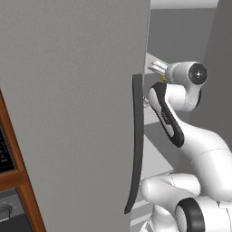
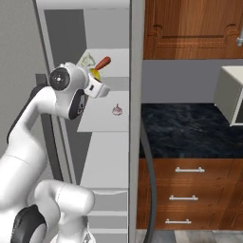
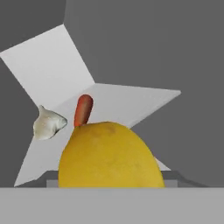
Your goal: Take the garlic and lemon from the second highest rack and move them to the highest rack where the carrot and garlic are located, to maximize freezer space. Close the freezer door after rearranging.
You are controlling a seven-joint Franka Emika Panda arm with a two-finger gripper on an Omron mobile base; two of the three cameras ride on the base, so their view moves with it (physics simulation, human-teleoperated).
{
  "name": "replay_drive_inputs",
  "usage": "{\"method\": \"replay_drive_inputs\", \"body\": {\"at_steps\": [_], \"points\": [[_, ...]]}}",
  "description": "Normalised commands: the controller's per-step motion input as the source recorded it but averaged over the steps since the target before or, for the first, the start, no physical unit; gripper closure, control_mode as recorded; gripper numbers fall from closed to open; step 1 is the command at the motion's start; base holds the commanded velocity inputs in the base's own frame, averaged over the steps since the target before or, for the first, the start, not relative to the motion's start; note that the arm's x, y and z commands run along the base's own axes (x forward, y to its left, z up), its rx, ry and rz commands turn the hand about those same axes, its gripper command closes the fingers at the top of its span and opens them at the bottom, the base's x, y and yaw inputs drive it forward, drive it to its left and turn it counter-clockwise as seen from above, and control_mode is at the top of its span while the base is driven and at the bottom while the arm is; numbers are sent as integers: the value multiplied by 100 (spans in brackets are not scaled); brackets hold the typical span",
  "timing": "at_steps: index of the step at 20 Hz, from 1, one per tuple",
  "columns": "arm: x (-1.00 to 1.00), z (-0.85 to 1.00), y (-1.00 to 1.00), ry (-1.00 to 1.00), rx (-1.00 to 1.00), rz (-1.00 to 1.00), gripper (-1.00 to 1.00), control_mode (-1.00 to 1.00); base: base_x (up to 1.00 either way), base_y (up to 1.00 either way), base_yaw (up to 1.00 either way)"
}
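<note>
Gripper (image 2: 96, 75) holds lemon (image 3: 110, 155) in front of highest rack (image 2: 116, 61).

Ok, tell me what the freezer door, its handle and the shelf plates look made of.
The freezer door looks like matte grey painted metal or plastic: flat, no shine. Its handle seems dark plastic or rubber, dull and slightly bowed. The highest rack and the second highest rack read as plain pale grey plates, probably plastic; being rendered, uncertain.

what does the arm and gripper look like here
The arm is made of glossy white rounded segments with black joint rings and a black strip along one link. A round dark cap closes the wrist joint. The gripper has a small white boxy body. No cables visible.
</note>
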Motion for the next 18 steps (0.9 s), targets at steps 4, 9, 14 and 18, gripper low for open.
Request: {"method": "replay_drive_inputs", "body": {"at_steps": [4, 9, 14, 18], "points": [[39, 54, -2, 12, 12, -4, 100, -100, 0, 0, 0], [52, 13, -4, 4, 1, 0, 100, -100, 0, 0, 0], [58, -23, -12, 2, 1, 0, 100, -100, 0, 0, 0], [66, -29, -6, 6, 0, 0, 100, -100, 0, 0, 0]]}}
